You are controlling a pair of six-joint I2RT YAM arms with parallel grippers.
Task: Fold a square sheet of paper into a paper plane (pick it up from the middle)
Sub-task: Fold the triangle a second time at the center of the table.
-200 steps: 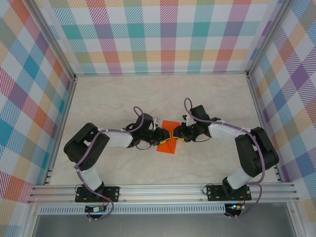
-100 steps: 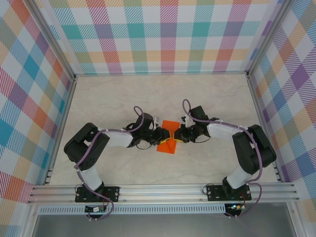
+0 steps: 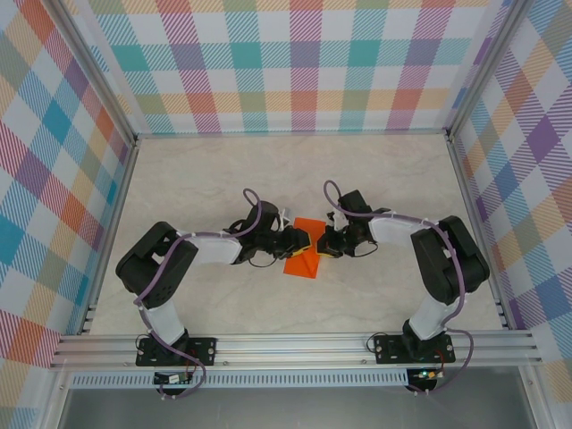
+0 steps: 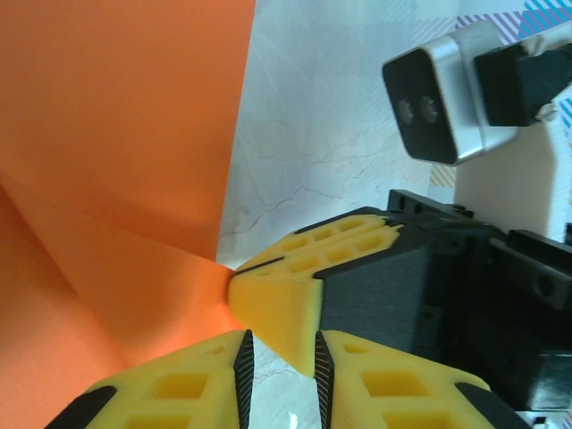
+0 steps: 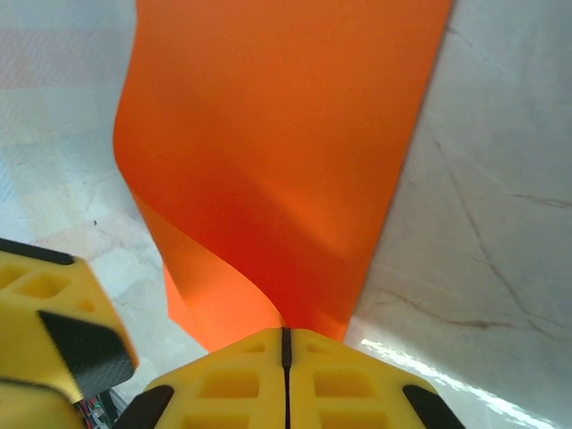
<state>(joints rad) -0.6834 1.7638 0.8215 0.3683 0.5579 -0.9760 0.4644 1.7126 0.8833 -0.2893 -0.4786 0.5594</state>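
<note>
At desk (image 3: 268, 179) centre, slightly toward near edge: square sheet of paper (image 3: 302, 261), orange, already creased, lying between both arms' tips. Pinched at one curled-up edge by right fingers (image 5: 232, 389), pressed tight together with paper running into seam; rest of sheet bowing down onto desk. Just beside crease: left fingers (image 4: 170, 393), parted by narrow gap, nothing orange seen inside gap. Cannot tell if touching paper. Yellow tip of right fingers poking toward that gap.
</note>
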